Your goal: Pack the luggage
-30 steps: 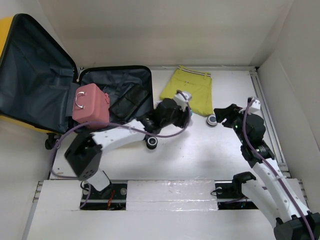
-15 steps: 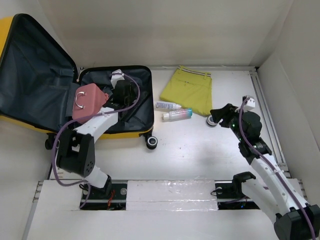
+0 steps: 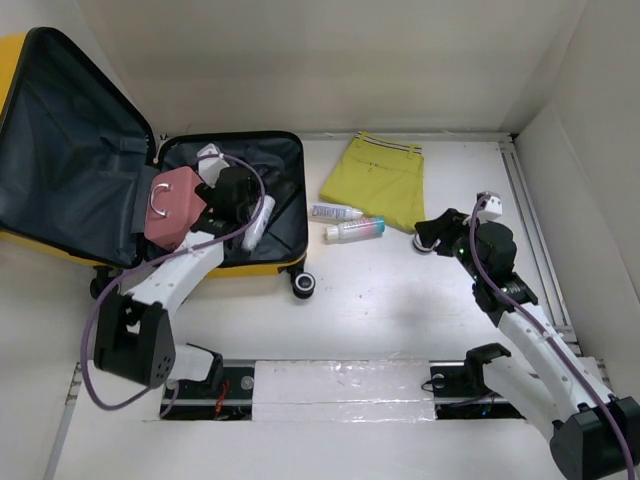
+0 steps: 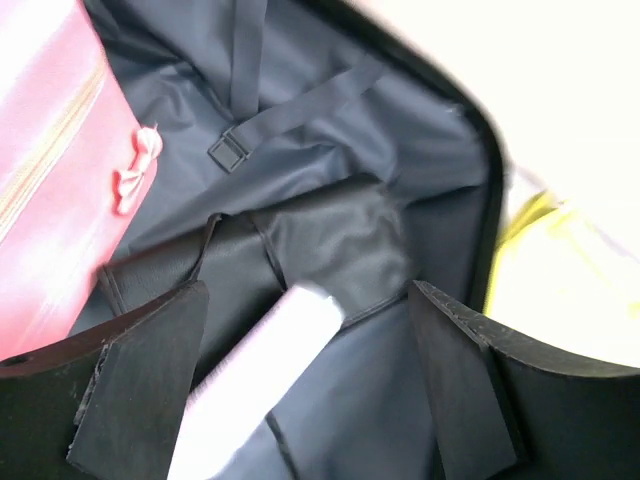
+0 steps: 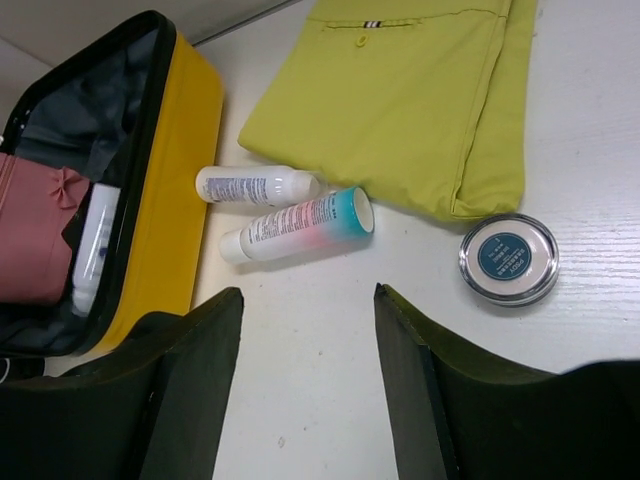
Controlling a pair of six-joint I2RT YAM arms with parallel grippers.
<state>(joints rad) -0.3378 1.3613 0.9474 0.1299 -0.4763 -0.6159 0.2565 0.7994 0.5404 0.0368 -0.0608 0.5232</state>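
The yellow luggage (image 3: 12,60) lies open at the left, with its dark grey lining (image 3: 285,170) showing. My left gripper (image 3: 243,203) hangs open over its lower half. A white tube (image 3: 257,223) lies loose on the lining between the open jaws in the left wrist view (image 4: 262,375). My right gripper (image 3: 430,234) is open and empty above the table (image 5: 305,390). A round tin (image 5: 508,258) lies near its fingertips. Two bottles (image 5: 297,225) and a folded yellow garment (image 3: 385,180) lie on the table.
A pink box-shaped case (image 3: 172,208) sits in the luggage beside a black pouch (image 4: 330,240). A black spinner wheel (image 3: 303,284) sticks out at the luggage's near corner. White walls close in the table at the back and right.
My left arm has swung from the bottles on the table to over the luggage. The white tube now lies in the luggage, free of the jaws. My right gripper has shifted slightly left.
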